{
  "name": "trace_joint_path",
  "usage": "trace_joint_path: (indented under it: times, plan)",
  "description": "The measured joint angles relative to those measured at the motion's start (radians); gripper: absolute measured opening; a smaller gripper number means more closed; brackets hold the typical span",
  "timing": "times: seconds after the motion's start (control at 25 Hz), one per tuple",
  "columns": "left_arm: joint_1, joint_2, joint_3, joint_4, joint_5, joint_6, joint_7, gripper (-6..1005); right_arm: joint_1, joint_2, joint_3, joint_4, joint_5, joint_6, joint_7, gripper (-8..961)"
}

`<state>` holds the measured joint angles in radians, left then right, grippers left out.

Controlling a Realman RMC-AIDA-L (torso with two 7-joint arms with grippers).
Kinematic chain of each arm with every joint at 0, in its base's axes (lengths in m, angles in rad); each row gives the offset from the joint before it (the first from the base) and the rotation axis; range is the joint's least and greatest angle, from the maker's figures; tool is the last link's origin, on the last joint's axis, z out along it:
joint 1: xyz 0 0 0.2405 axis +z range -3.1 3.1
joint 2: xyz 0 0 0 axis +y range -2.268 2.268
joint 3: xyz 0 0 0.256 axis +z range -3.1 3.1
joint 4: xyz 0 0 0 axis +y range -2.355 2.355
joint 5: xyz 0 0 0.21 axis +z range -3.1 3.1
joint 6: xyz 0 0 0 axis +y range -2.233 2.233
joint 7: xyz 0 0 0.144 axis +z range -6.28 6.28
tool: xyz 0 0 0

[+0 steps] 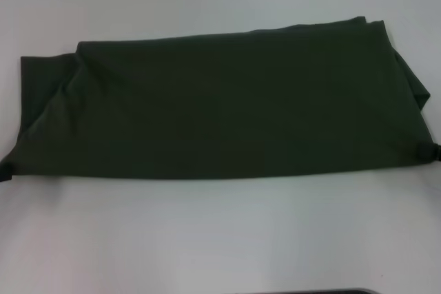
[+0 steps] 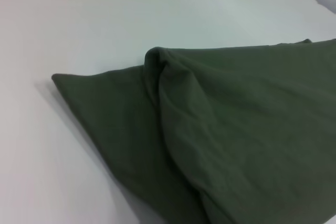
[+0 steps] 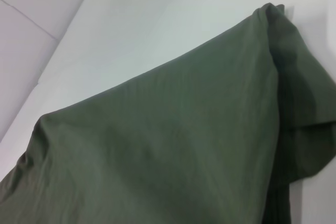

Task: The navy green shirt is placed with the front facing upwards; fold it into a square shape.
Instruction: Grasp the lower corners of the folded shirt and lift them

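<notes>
A white tabletop (image 1: 220,239) is seen across the whole head view. On it the shirt (image 1: 220,108) is spread as a long dark olive band, folded over lengthwise, reaching almost from the left edge to the right edge of that view. Its near edge is drawn fairly straight between its two lower corners. No lettering is shown on the upper surface. At the left end a second layer is seen lying under the folded one, and at the right end some folds are bunched. The left gripper (image 1: 5,169) is found at the shirt's near left corner, the right gripper (image 1: 433,152) at its near right corner. Each pair of fingers is closed on the cloth.
</notes>
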<state>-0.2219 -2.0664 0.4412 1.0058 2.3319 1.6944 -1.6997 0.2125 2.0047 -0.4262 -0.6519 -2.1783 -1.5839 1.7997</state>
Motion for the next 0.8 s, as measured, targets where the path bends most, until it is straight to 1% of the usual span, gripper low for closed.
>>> trace_joint_path:
  times: [0.36,0.4,0.6,0.8]
  plan:
    - [0.041,-0.005,-0.062,0.002,0.009,0.098,0.018,47,-0.031,0.0,0.0,0.0,-0.015,-0.056,-0.047,11]
    - [0.044,-0.005,-0.068,0.002,0.01,0.109,0.02,47,-0.034,0.003,0.0,0.0,-0.027,-0.07,-0.055,11]
    - [0.054,-0.003,-0.07,0.002,0.013,0.13,0.023,49,-0.047,0.011,0.002,-0.005,-0.04,-0.082,-0.061,12]
    - [0.062,0.001,-0.073,0.001,0.024,0.141,0.022,51,-0.076,0.012,0.017,-0.004,-0.04,-0.093,-0.064,12]
